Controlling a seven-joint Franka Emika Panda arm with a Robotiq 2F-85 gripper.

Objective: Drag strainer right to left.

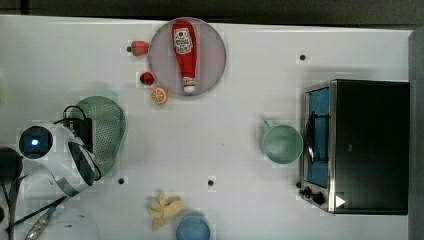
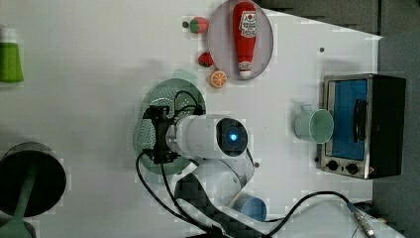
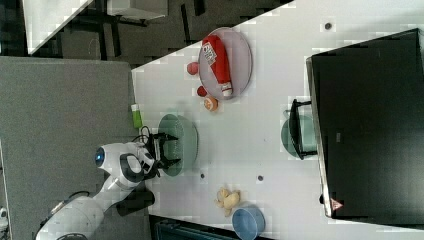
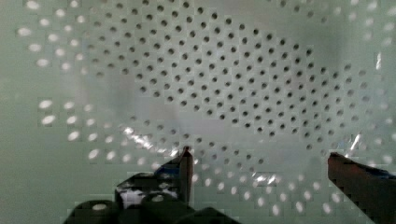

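Perforated mint-green plastic sits closest to the wrist camera: the strainer [image 4: 224,88], its holed bowl spread under the jaws [image 4: 259,161], which stand open with one dark finger [image 4: 186,168] and the other finger well apart from it, both tips down inside the bowl. From the top view the strainer [image 1: 107,127] lies at the middle left of the frame on the white bench [image 1: 225,150], partly covered by the white robot arm [image 1: 55,150] that reaches in from the lower left. In the left view the strainer [image 2: 148,126] sits left of centre with the arm's wrist laid across it; in the right view it [image 3: 182,142] is at the middle left, near the bench edge. At the upper middle of the top view a ketchup bottle [image 1: 185,55] lies on a round grey plate [image 1: 212,55], with a small red fruit [image 1: 139,48], a strawberry [image 1: 146,78] and an orange half [image 1: 159,95] just beside the plate's left rim. A mint-green cup [image 1: 282,144] stands at the middle right, close to the toaster oven [image 1: 357,145]. Along the bottom edge lie a peeled banana [image 1: 164,210] and a blue bowl [image 1: 192,229]
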